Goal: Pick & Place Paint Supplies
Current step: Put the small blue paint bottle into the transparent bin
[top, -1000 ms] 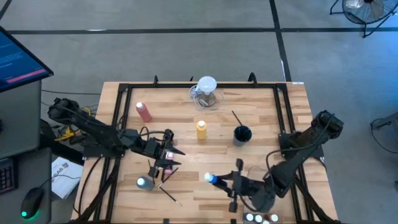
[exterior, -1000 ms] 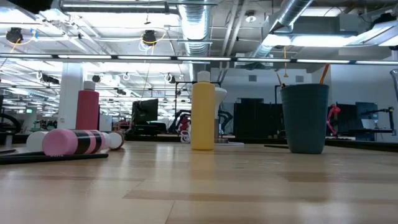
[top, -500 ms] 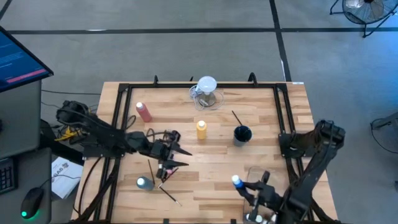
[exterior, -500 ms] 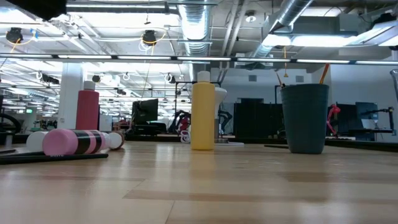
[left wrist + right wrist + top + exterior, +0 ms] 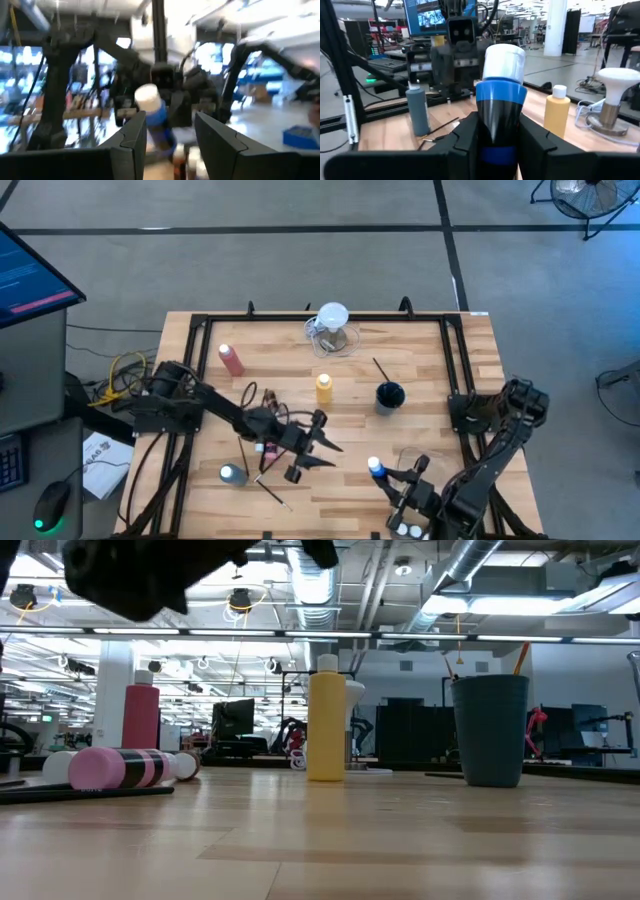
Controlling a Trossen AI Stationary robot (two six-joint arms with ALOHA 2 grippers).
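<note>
Left gripper (image 5: pixel 318 442) hangs mid-table with fingers parted, nothing between them, to the right of the lying pink bottle (image 5: pixel 266 448) and paintbrush (image 5: pixel 272 490). Pink-red bottle (image 5: pixel 231 359) and yellow bottle (image 5: pixel 324 388) stand further back. The dark cup (image 5: pixel 389 395) holds 2 brushes, as far as I can see. Right gripper (image 5: pixel 397 483) is clamped on the blue bottle (image 5: pixel 376 470) above the near part of the table, a little right of the middle, behind and left of the small white-capped bottles (image 5: pixel 408 530). I'd lower it upright and slowly, clear of those.
</note>
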